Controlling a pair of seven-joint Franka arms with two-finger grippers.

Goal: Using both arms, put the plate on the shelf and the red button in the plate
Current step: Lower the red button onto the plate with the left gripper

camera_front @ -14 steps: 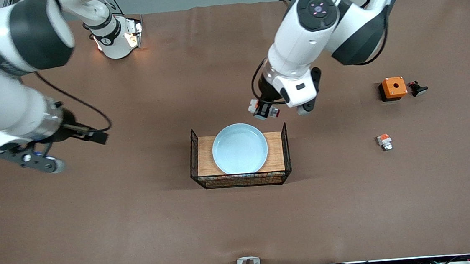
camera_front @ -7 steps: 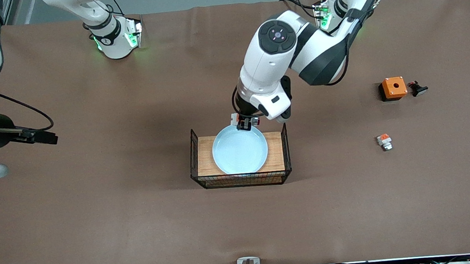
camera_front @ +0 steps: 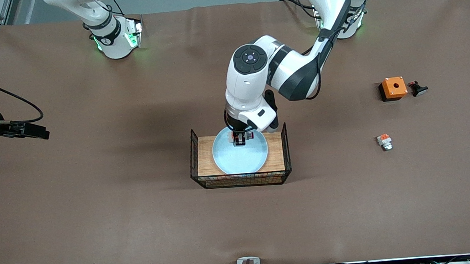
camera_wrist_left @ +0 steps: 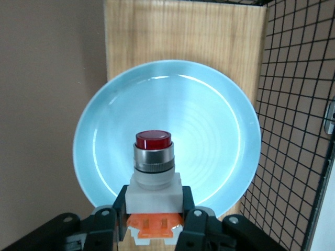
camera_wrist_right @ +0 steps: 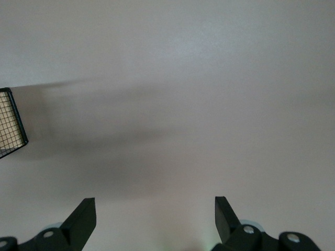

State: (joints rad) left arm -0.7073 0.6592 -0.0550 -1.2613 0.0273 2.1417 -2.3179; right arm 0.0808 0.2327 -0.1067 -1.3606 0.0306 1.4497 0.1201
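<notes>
Brown cloth covers the table (camera_front: 141, 223), and near its middle a wire basket (camera_front: 242, 181) with a wooden floor is set. Inside it the pale blue plate (camera_front: 241, 158) is laid flat on the wood. The left gripper (camera_front: 239, 139) is held low over the plate's edge nearer the robots, its fingers clamped on the white body of the red button (camera_wrist_left: 153, 167), whose red cap is pointed over the plate. The right gripper (camera_wrist_right: 154, 222) waits over bare cloth at the right arm's end of the table, spread wide and holding nothing. Toward the left arm's end are seen an orange box (camera_front: 393, 88), a black part (camera_front: 418, 88) beside it, and a second switch part (camera_front: 384, 141) nearer the camera.
</notes>
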